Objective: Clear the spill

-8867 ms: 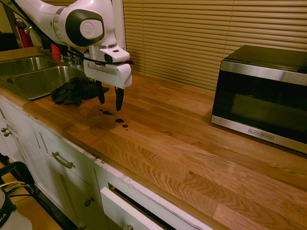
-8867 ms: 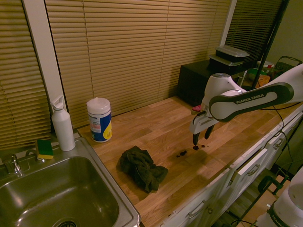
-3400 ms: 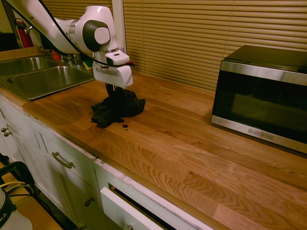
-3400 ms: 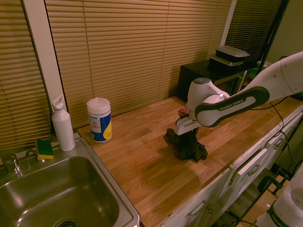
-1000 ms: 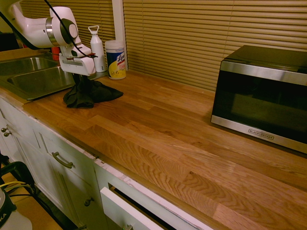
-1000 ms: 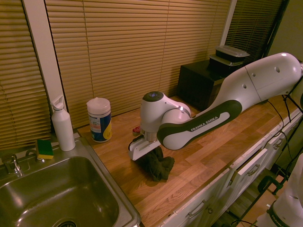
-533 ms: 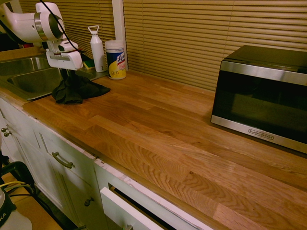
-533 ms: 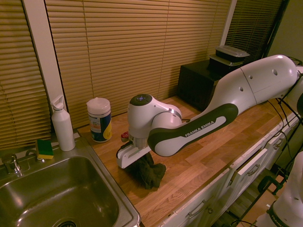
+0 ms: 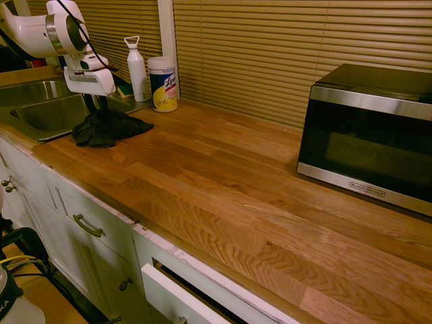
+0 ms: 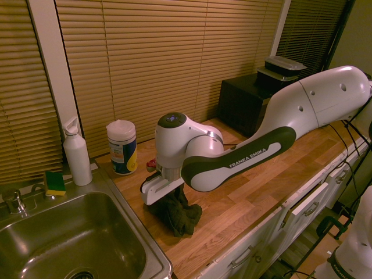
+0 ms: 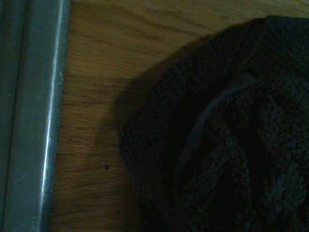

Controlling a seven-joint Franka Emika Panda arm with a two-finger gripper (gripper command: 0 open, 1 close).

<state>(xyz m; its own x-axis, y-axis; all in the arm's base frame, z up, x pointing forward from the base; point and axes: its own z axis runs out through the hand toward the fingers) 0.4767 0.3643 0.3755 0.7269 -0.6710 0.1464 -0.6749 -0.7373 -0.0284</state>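
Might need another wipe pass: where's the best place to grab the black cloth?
Grip the raised bunched folds at the middle of the black cloth, coming straight down from above. It lies crumpled on the wooden counter beside the sink, so its flat edges offer little to pinch.

The black cloth (image 9: 101,128) was dragged beside the sink (image 9: 40,121); drops gone.

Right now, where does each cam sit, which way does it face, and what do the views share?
First exterior: off the counter's front edge by the microwave, looking along the countertop toward the sink; arm and claw at far left.
Second exterior: high over the sink, facing back the other way; arm enters from the right.
Wrist: straight down on the black cloth beside the sink rim; no arm visible.
Shared: cloth and sink in all three views.
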